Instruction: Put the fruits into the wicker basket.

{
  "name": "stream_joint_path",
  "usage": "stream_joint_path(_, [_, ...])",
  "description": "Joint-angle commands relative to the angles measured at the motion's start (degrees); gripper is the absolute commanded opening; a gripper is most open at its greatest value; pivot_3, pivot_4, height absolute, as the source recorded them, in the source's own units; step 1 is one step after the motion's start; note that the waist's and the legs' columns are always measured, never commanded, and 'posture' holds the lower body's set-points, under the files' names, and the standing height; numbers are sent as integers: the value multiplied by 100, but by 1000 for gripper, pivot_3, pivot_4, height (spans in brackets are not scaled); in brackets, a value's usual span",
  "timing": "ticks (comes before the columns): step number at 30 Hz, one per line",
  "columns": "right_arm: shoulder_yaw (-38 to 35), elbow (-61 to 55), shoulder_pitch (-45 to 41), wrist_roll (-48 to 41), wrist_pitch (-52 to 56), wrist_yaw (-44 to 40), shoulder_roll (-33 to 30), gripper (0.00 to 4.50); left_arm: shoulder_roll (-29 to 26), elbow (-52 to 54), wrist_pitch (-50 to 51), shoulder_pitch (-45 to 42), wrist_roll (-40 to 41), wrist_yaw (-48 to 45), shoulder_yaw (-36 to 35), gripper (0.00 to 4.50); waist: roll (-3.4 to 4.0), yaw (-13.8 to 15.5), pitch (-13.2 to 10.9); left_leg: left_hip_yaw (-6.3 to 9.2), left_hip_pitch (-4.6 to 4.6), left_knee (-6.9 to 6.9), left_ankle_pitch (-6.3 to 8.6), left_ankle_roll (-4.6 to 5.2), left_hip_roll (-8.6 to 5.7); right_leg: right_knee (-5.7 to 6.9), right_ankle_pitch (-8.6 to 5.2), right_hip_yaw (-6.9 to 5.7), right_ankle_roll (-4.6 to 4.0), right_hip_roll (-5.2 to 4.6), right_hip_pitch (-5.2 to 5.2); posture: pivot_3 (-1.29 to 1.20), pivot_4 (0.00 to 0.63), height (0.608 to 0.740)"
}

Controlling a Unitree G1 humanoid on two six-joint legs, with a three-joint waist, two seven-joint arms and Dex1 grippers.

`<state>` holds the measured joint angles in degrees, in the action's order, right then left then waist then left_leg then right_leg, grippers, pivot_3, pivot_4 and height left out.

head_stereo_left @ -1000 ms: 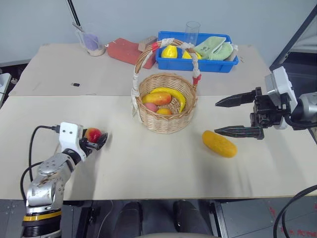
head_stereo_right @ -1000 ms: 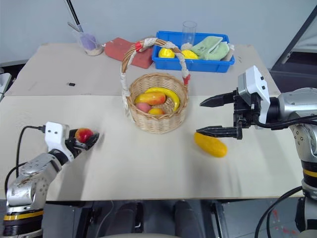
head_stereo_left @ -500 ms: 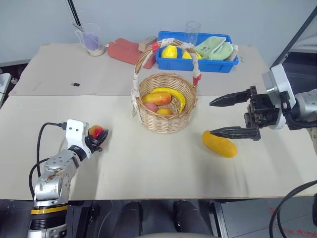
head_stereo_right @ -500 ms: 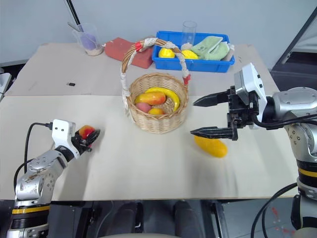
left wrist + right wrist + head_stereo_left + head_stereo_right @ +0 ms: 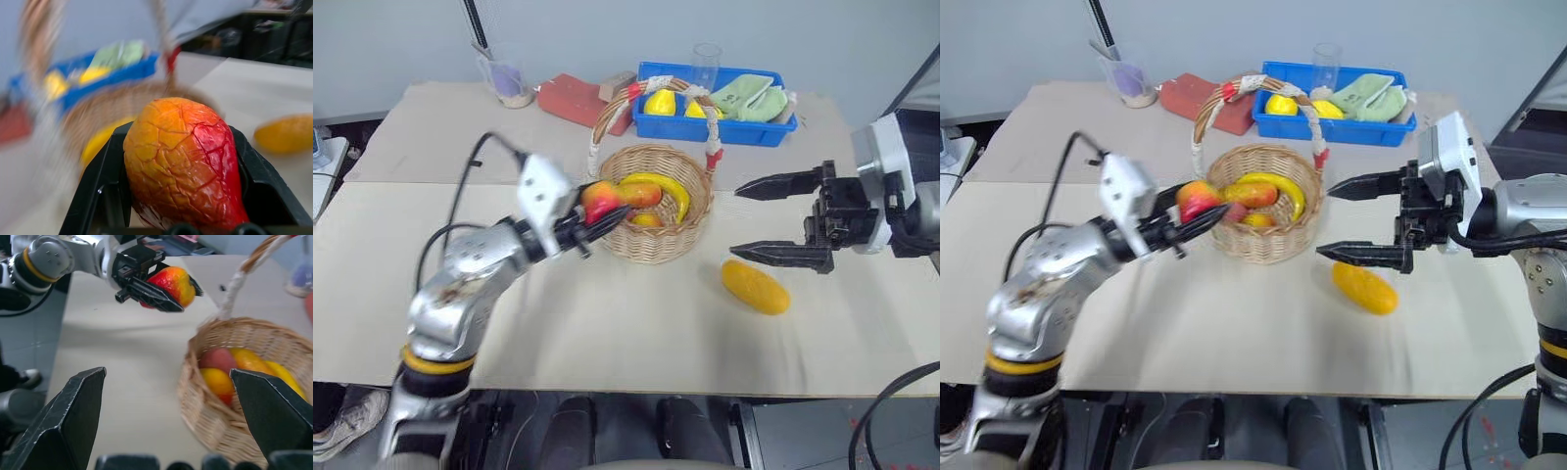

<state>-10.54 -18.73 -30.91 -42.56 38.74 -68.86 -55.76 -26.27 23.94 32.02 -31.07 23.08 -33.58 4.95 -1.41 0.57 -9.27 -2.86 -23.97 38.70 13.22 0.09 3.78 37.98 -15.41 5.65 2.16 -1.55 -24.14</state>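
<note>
Over the near rim of the wicker basket [image 5: 651, 201], in the left eye view, the left gripper [image 5: 590, 214] hangs with its two black fingers clamped on the small red-and-yellow fruit [image 5: 600, 200], which is clear of the surface [image 5: 607, 313]. A banana [image 5: 658, 186] and a few other fruits lie inside the basket. The mango-like fruit [image 5: 755, 286] lies on the surface to the right of the basket, apart from it. The right gripper [image 5: 773, 217] hovers above that fruit with its fingers spread wide and nothing between them. A blue tray [image 5: 705, 129] sits behind the basket.

From the right eye view the layout reads the same: the clamped fruit sits beside the basket's left rim (whether it touches the wicker I cannot tell), and the lower right finger hangs just above the mango-like fruit.

Seen from the left wrist view, the red-and-yellow fruit fills the space between the two black fingers [image 5: 98, 186], pressed on both sides, with the basket blurred behind.

Looking along the right wrist view, the two fingers [image 5: 73, 416] stand far apart and empty, framing the basket and the left gripper with its fruit.
</note>
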Motion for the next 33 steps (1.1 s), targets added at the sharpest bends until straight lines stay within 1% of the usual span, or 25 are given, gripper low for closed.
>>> stream_joint_path(1, [-362, -191, 74, -137, 46, 183, -107, 4500, 234, -623, -595, -377, -783, 303, 405, 1814, 0, -30, 0, 0, 0, 9, 6, 11, 0, 0, 0, 6, 0, 4, 0, 0, 150, 732])
stream_joint_path(4, [-494, -294, 266, -175, 72, 271, -150, 4500, 552, -1248, -1104, -695, -1223, 436, 651, 1814, 0, -26, 0, 5, -4, 13, 6, 11, 1, 2, 0, 6, 0, 7, -3, 0, 150, 732])
stream_joint_path(6, [-546, -359, 346, -205, 90, 319, -175, 4500, 652, -1512, -1368, -777, -1423, 468, 696, 1814, 0, -27, 0, 6, -10, 16, 6, 11, 0, 1, 0, 5, 0, 6, -5, 0, 150, 732])
stream_joint_path(8, [-611, -412, 406, -248, 112, 387, -196, 4500, 725, -1665, -1520, -792, -1484, 452, 648, 2834, 0, -20, 0, 7, -14, 17, 6, 11, 0, 0, -1, 5, 1, 6, -6, 0, 150, 732])
stream_joint_path(9, [-646, -436, 448, -261, 113, 417, -208, 4500, 735, -1702, -1579, -795, -1519, 423, 635, 3157, 0, -21, 0, 7, -14, 17, 6, 12, 0, 0, -1, 5, 1, 6, -6, 0, 150, 732])
stream_joint_path(11, [-717, -474, 557, -285, 121, 461, -226, 4500, 754, -1718, -1608, -784, -1467, 350, 558, 4069, 0, -15, 0, 7, -14, 17, 6, 12, 0, 0, -1, 5, 1, 6, -7, 0, 150, 732])
stream_joint_path(12, [-740, -488, 609, -287, 111, 471, -236, 4500, 741, -1710, -1622, -771, -1452, 307, 534, 4445, 0, -12, 0, 8, -14, 18, 6, 12, 0, 1, -1, 4, 2, 6, -7, 0, 150, 732])
stream_joint_path(19, [-786, -462, 724, -220, 28, 482, -307, 4500, 566, -1482, -1511, -685, -1249, -145, 432, 4445, 0, -3, 0, 8, -16, 20, 6, 12, 0, 1, -1, 4, 3, 6, -7, 0, 150, 732])
stream_joint_path(28, [-878, -314, 939, -30, -124, 471, -453, 4500, -237, -833, -974, -525, -439, -1214, 23, 4445, 0, -7, 0, 8, -16, 20, 6, 12, 1, 0, -2, 3, 4, 6, -6, 0, 150, 732])
stream_joint_path(33, [-984, -337, 1205, 111, -189, 500, -513, 4500, -660, -497, -458, -473, 253, -1686, -291, 4445, 0, -5, 0, 8, -16, 20, 6, 12, 1, 0, -3, 2, 6, 5, -7, 0, 150, 732])
